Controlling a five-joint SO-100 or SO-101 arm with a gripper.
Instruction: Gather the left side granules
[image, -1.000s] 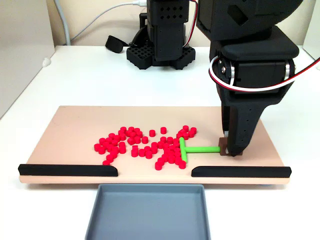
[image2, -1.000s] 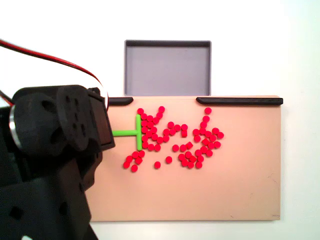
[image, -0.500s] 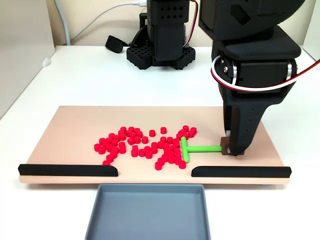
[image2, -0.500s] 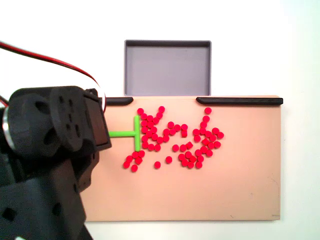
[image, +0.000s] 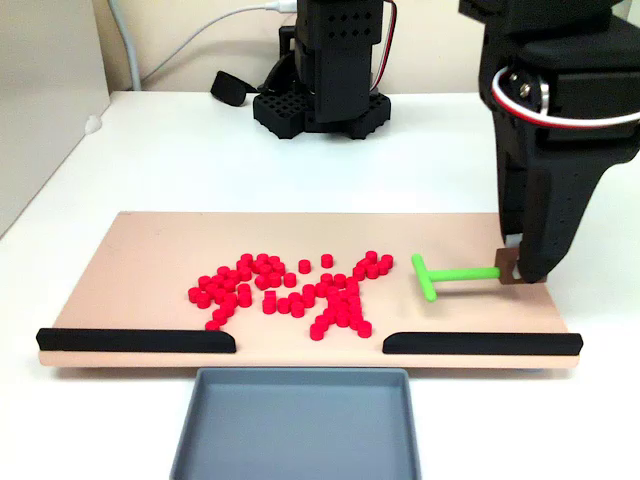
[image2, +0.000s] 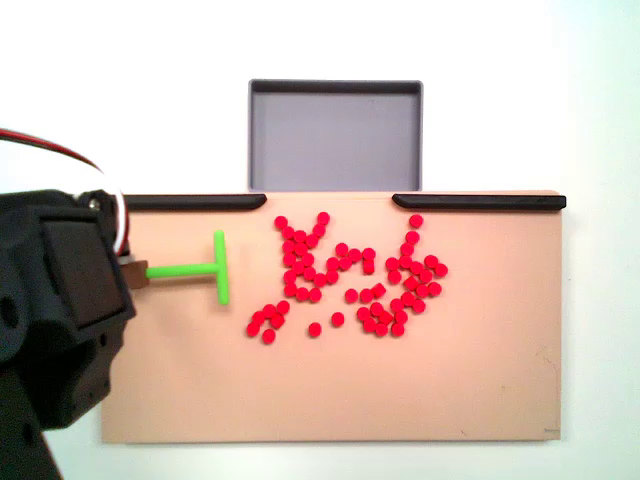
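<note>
Since one second ago my gripper (image: 512, 272) pulled the pusher (image: 450, 273) back toward 3 o'clock in the front fixed view, and its crossbar no longer touches the granules (image: 295, 288). Now bare board lies between the bar and the nearest pellets. The granules themselves look not shifted.

I see the gripper closed on the brown end block of the pusher, at the 3 o'clock edge of the board (image: 150, 250). In the top fixed view the same gripper (image2: 135, 275) is at 9 o'clock and the pusher (image2: 200, 268) points to 3 o'clock.

The granules (image2: 350, 280) lie in a loose patch around the middle of the board (image2: 480, 380), a little to the tray side. In the top view one pellet ends a short chain near the right rail (image2: 478, 202). Toward 6 o'clock in this view the board is wide and bare.

Two black rails, left (image: 135, 341) and right (image: 480, 343) in the front view, run along the tray edge with a gap between them. The grey tray (image: 292, 425) sits just in front of this gap. The arm base (image: 325, 70) stands at 12 o'clock in the front view, well apart from the board, with a white cable (image: 180, 50) beside it.
</note>
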